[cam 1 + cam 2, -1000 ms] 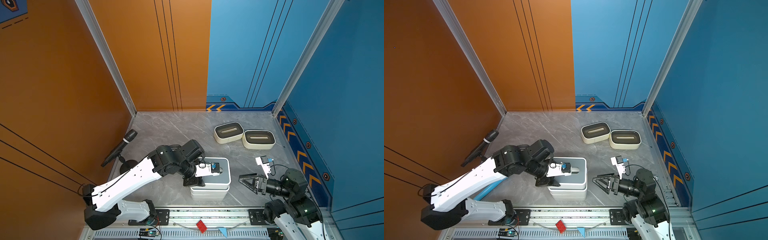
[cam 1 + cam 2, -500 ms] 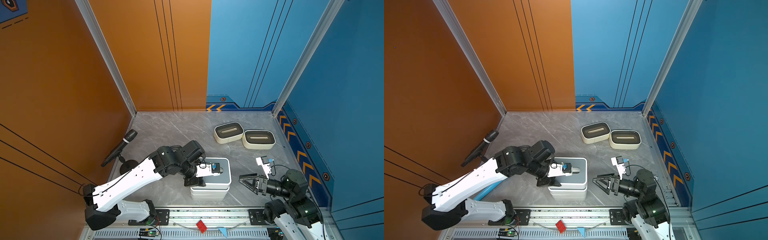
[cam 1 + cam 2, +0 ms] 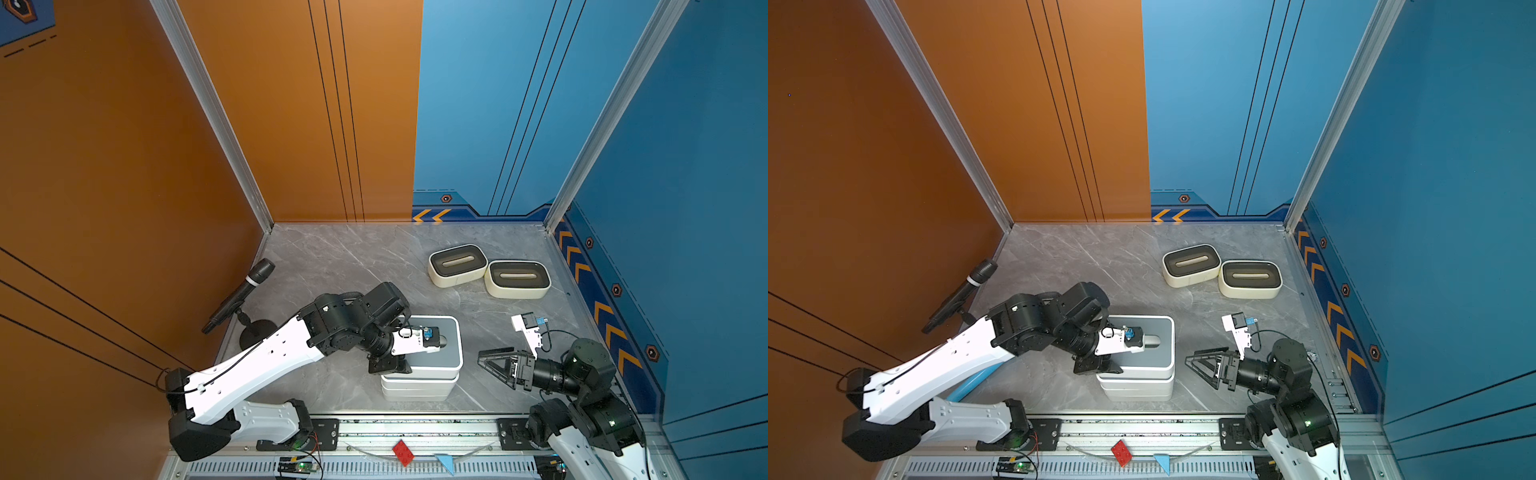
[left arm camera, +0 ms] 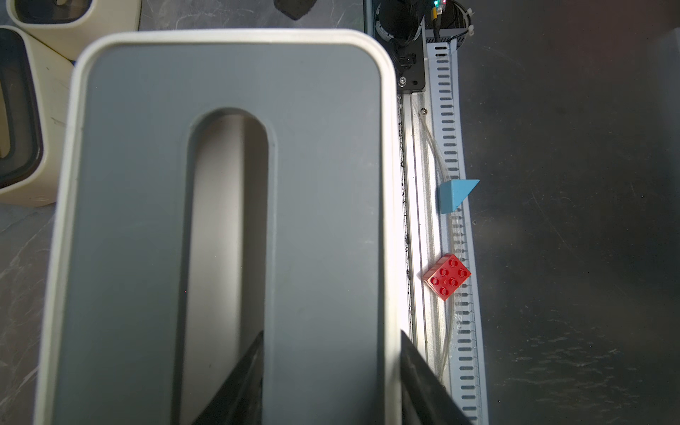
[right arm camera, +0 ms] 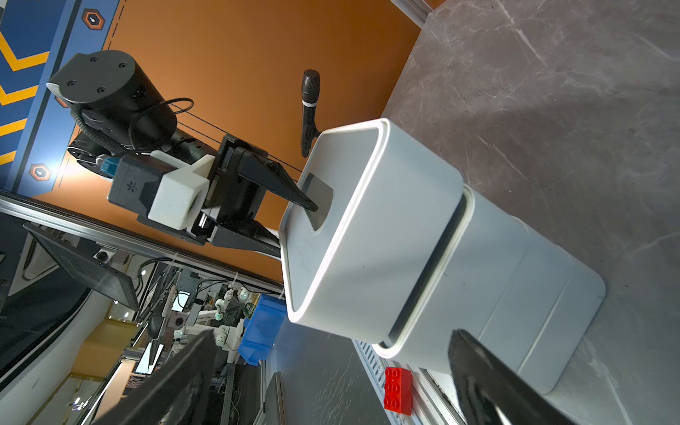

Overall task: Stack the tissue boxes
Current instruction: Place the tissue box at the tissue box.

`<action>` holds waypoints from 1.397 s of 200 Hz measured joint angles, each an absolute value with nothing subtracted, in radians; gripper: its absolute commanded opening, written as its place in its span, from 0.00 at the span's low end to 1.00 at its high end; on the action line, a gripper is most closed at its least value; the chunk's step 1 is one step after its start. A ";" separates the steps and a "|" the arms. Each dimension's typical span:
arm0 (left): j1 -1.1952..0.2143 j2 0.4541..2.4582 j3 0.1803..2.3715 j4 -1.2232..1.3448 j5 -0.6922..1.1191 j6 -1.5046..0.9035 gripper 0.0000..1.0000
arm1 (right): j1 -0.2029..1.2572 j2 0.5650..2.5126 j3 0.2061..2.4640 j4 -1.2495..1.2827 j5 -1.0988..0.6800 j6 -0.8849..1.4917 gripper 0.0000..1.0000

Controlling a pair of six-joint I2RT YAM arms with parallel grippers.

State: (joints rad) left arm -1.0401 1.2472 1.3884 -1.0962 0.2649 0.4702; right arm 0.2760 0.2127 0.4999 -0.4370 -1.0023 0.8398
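Note:
A white tissue box with a grey slotted top (image 3: 451, 353) (image 4: 128, 220) hangs right over a stack of white tissue boxes (image 3: 415, 388) (image 5: 515, 294) near the front edge, with a thin dark gap between them. My left gripper (image 3: 411, 357) (image 4: 331, 333) is shut on this top box, one finger in the slot and one outside its wall. My right gripper (image 3: 488, 361) (image 5: 333, 333) stands open to the right of the stack, holding nothing. Two cream tissue boxes with dark-brown tops (image 3: 457, 266) (image 3: 517, 279) lie side by side at the back right.
A microphone on a round stand (image 3: 239, 299) leans by the orange left wall. A red brick (image 3: 403, 451) and a blue wedge (image 3: 444, 463) lie on the front rail. Orange and blue walls close in the grey marble floor (image 3: 353, 266).
Hardly anything: the left arm has shifted very slightly while the held box stays over the stack. The right arm is still.

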 measured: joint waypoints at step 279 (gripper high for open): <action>-1.048 1.247 1.364 -1.079 0.265 0.463 0.46 | 0.282 0.209 0.490 -0.436 -1.002 0.855 1.00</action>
